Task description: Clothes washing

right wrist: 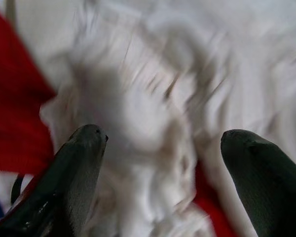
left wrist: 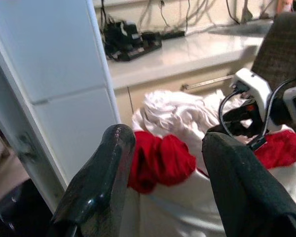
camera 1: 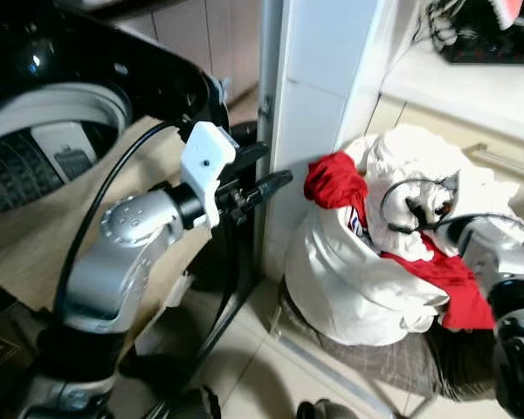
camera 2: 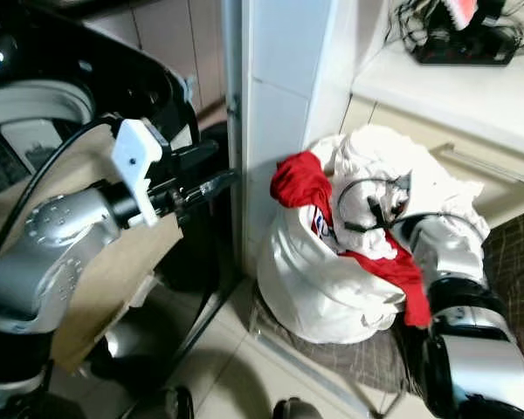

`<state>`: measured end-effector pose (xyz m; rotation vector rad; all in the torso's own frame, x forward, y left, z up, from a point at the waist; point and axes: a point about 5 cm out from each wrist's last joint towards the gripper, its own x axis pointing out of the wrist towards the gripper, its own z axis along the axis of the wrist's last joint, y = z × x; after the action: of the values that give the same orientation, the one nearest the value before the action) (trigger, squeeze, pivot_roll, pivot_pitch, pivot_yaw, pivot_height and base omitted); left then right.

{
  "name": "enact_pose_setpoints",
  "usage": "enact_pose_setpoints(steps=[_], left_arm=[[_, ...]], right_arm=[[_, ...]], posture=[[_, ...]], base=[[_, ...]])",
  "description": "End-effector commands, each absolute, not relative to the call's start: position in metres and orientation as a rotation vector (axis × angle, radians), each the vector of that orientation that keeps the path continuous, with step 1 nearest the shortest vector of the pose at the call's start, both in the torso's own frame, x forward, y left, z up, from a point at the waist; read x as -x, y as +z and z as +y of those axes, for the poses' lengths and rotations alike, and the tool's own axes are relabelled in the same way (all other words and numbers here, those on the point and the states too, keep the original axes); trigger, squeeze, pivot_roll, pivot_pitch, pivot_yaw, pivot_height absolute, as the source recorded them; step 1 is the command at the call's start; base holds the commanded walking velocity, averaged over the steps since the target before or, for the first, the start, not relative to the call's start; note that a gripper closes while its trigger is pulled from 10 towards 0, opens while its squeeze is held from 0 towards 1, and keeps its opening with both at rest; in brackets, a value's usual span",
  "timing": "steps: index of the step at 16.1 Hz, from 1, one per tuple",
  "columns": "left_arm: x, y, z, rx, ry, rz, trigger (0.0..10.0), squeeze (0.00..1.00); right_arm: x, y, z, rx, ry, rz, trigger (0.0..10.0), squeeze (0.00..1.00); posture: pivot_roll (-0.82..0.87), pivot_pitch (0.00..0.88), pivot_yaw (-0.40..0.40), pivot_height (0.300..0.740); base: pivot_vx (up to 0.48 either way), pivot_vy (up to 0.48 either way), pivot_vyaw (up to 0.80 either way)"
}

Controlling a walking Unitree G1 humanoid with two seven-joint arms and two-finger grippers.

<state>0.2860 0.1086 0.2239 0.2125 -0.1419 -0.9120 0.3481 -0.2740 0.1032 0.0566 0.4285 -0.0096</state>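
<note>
The laundry heap (camera 1: pixel 375 262), white cloth with a red garment (camera 1: pixel 336 183) draped across it, sits in a pile on an upholstered seat at the robot's right front, against the foot of a white tiled pillar (camera 1: pixel 310 105) and below a pale table (camera 1: pixel 472 87) that carries dark cables. The washing machine (camera 1: pixel 44 148) stands on the other side of that pillar, at the robot's left, its lid raised and the drum showing. The right hand (right wrist: pixel 160 163) is the nearer one by far: it is down on top of the heap, fingers spread wide with a bunch of white fabric (right wrist: pixel 153 123) lying between them but not yet pinched (the wrist picture is smeared, so whether the tips touch cloth cannot be settled). The left hand (left wrist: pixel 167 173) is held out at chest height near the pillar, released and holding nothing, pointing across toward the red garment, with the pile well apart from it. The coming move likely turns on this: the clothes lie directly under the right hand, while the drum lies away to the left past the pillar, so anything gripped must be carried across the body.
</note>
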Motion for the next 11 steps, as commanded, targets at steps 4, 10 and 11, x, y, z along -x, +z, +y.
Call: enact_pose_setpoints(steps=[4, 10, 11], left_arm=[[-0.259, 0.221, 0.106, -0.244, -1.065, -0.047, 10.0, 0.0], [-0.247, 0.219, 0.102, -0.224, -1.142, -0.007, 10.0, 0.0], [-0.246, 0.219, 0.103, -0.231, -1.144, -0.001, 10.0, 0.0]], right_arm=[[-0.342, 0.087, -0.277, 0.116, -0.004, 0.543, 10.0, 0.93], [-0.338, 0.074, -0.27, 0.052, 0.007, 0.56, 4.9, 0.0], [-0.338, 0.074, -0.27, 0.048, 0.01, 0.558, 1.3, 0.0]], posture=[[0.09, 0.238, 0.03, 0.74], [0.1, 0.232, 0.03, 0.74], [0.1, 0.229, 0.03, 0.74]], base=[[0.0, 0.0, 0.0], [0.0, 0.0, 0.0], [0.0, 0.0, 0.0]])
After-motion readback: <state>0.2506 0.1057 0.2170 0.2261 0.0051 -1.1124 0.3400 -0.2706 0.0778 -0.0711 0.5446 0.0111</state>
